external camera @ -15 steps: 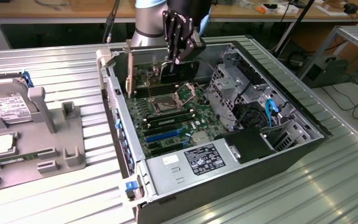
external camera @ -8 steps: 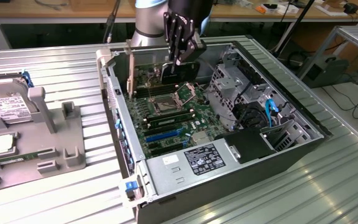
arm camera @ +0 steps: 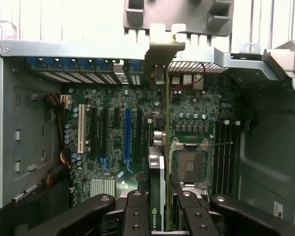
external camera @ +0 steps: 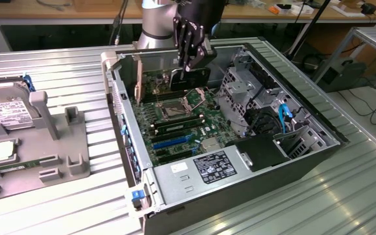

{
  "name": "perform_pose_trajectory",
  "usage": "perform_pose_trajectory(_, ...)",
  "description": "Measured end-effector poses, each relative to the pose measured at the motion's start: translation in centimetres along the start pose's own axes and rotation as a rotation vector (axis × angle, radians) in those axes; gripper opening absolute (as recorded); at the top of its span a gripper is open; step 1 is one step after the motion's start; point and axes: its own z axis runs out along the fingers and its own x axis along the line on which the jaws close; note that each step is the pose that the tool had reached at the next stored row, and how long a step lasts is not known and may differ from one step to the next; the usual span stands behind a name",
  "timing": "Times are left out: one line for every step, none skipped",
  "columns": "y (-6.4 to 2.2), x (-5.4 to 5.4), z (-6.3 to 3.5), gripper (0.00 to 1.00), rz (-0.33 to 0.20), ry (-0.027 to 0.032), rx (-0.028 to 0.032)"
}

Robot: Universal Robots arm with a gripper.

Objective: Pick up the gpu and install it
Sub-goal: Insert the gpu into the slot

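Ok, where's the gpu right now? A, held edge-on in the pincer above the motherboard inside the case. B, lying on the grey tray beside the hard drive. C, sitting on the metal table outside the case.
A: the pincer is closed on the gpu, which hangs above the motherboard inside the open case.

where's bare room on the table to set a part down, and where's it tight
Free: the ribbed table on the exterior view's right of the pc case, and the narrow strip between the case and the grey fixture. Crowded: the fixture, carrying a hard drive, and inside the case, where the gripper holds the gpu over the motherboard.
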Motion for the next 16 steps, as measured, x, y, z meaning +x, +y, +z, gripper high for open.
perform_pose_trajectory(-0.01, 0.0, 0.08, 0.27, 0.0, 0.0001, -0.0001)
perform_pose_trajectory(-0.01, 0.0, 0.2, 0.27, 0.001, 0.0, 0.0)
perform_pose_trajectory(-0.01, 0.0, 0.29, 0.27, 0.001, 0.0, 0.0)
perform_pose_trajectory(-0.02, 0.0, 0.4, 0.27, 0.001, -0.0001, 0.0)
perform_pose_trajectory(-0.02, 0.0, 0.53, 0.27, 0.001, -0.0001, 0.0)
perform_pose_trajectory(-0.03, 0.0, 0.62, 0.27, 0.001, 0.0, -0.0001)
perform_pose_trajectory(-0.03, 0.0, 0.77, 0.27, 0.001, -0.0001, 0.0)
perform_pose_trajectory(-0.04, 0.0, 0.94, 0.27, 0.001, -0.0001, 0.0002)
perform_pose_trajectory(-0.05, 0.1, 1.16, 0.27, 0.001, 0.0, 0.0002)
perform_pose_trajectory(-0.05, 0.1, 1.37, 0.27, 0.001, 0.0, 0.0002)
perform_pose_trajectory(-0.06, 0.1, 1.52, 0.27, 0.001, -0.0001, 0.0002)
perform_pose_trajectory(-0.07, 0.1, 1.72, 0.27, 0.001, -0.0001, 0.0003)
perform_pose_trajectory(-0.07, 0.1, 1.89, 0.27, 0.001, -0.0001, 0.0003)
perform_pose_trajectory(-0.08, 0.1, 2.13, 0.27, 0.001, 0.0, 0.0004)
perform_pose_trajectory(-0.1, 0.1, 2.37, 0.27, 0.001, 0.0, 0.0004)
perform_pose_trajectory(-0.1, 0.1, 2.53, 0.27, 0.001, 0.0, 0.0005)
